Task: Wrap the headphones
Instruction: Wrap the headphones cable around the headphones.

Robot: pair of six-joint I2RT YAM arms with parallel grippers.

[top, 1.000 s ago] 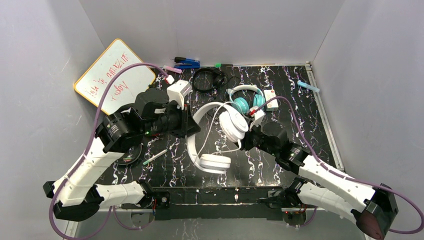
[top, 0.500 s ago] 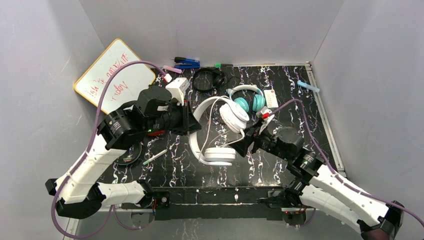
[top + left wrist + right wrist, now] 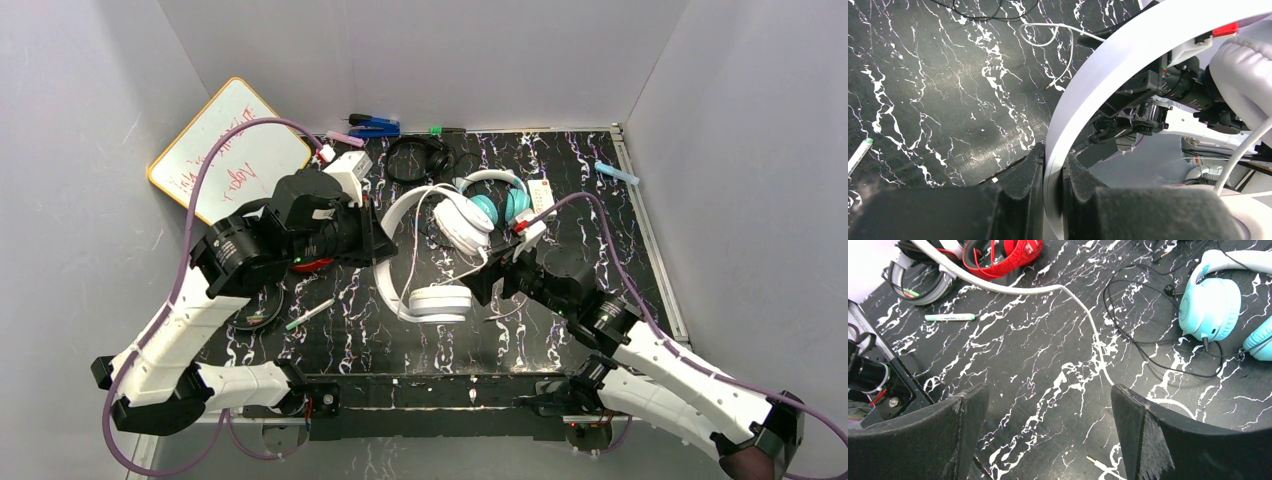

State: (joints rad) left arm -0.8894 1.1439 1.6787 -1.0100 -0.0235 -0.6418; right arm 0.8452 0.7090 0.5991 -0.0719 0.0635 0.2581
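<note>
The left gripper point(image 3: 1053, 156) is clamped tight on the band of the all-white headphones point(image 3: 440, 298), with the white arc pinched edge-on between its 2 fingers point(image 3: 1020, 182). From that grip the band curves away, and both padded cups lie ahead of the gripper.

The right gripper point(image 3: 1049, 390) stands wide apart and grasps nothing. It hangs over the black marbled table point(image 3: 1013, 365), just beside the nearer white cup. The white cord point(image 3: 1088, 322) runs across the table between its 2 spread fingers and touches neither. The cord's plug point(image 3: 1098, 462) lies close under the palm.

Beyond its right finger sit the teal headphones point(image 3: 1208, 307), their black cord point(image 3: 1148, 347) looped on the table. Beyond its left finger lies a green marker point(image 3: 950, 317), then the red headphones point(image 3: 1003, 252) and the white-and-black headphones point(image 3: 918, 282), all well apart from it.

The small black headphones point(image 3: 418, 158) rest far ahead of both grippers.
</note>
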